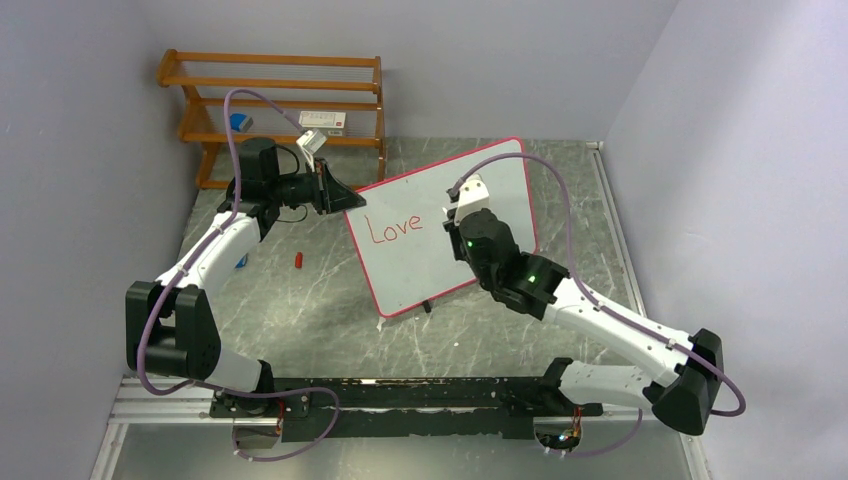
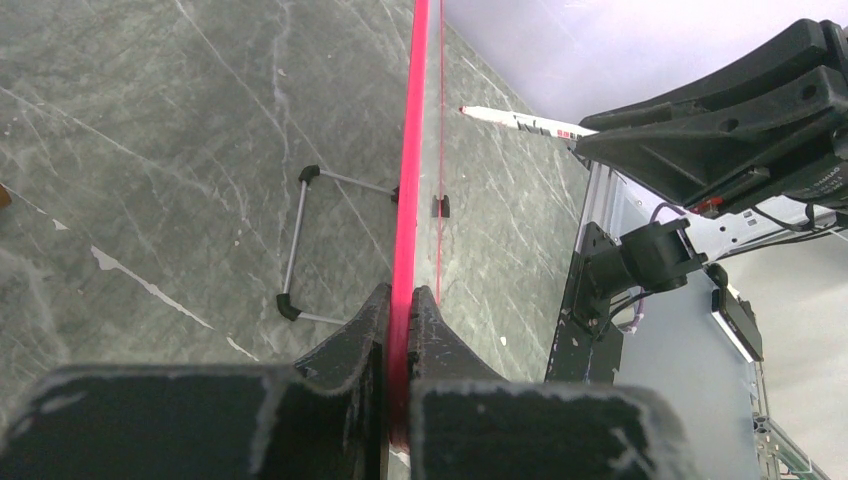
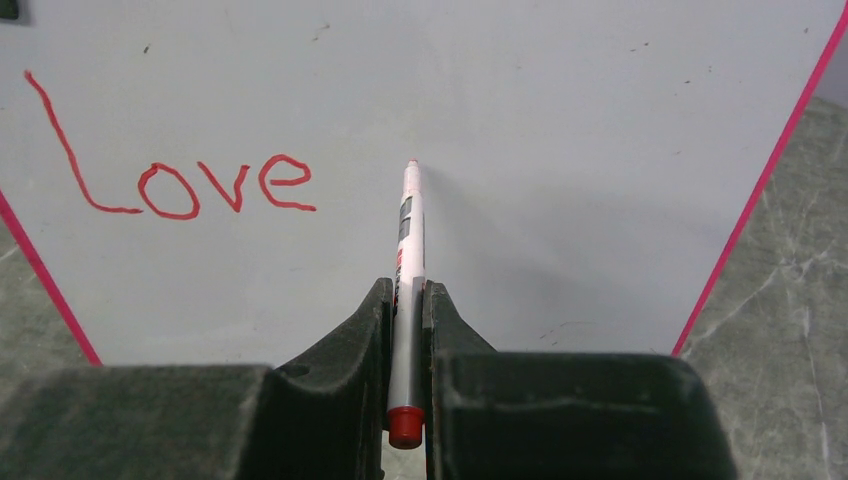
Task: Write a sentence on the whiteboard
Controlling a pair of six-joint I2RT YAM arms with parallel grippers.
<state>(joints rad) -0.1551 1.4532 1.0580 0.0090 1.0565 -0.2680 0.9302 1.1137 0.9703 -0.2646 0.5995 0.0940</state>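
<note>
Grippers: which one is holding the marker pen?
The right gripper, shut on the white red-tipped marker pen; the left gripper instead clamps the red-framed whiteboard by its edge.

Left arm [image 1: 215,250] stretched forward, left fingers [image 2: 345,350] pinched together, right arm [image 1: 610,320] angled inward, right fingers [image 3: 350,340] clamped tight

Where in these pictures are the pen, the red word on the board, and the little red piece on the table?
Pen [image 3: 408,250]: right wrist view, middle of its white barrel.
Red word "Love" [image 3: 196,192]: right wrist view, right side of the letter o.
Little red piece [image 1: 298,260]: top view, its middle.
</note>
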